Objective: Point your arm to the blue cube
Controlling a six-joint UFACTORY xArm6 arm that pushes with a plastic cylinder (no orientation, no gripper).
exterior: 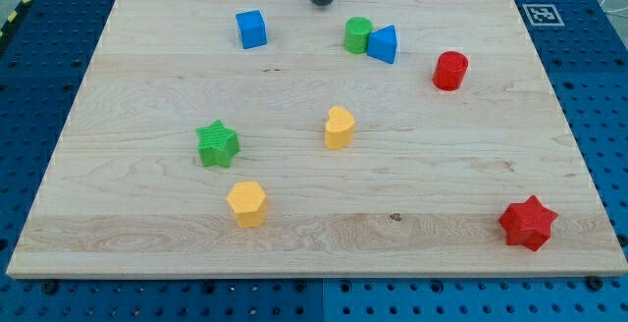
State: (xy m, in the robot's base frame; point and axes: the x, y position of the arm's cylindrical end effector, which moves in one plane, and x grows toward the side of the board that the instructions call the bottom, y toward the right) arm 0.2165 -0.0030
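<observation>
Approach phase of a pointing task, judged from the layout: my tip rests near the top edge of the wooden board, touching no block, with the blue cube a little to the view's left and slightly below it. No pincer is fitted to this arm, which ends in a plain rod, so there is nothing to report as open or closed. The target lies in the board's upper left-centre, apart from every other block. To finish, the tip would likely need a short slide toward the view's left and slightly downward, stopping just beside the cube and not shoving it; the path between them looks free of obstacles. Count of blocks, eight in all: two blue, namely the cube and a blue triangular block; two green, a green cylinder touching that triangular block and a green star; two yellow, a yellow heart-like block and a yellow hexagonal block; two red, a red cylinder and a red star.
</observation>
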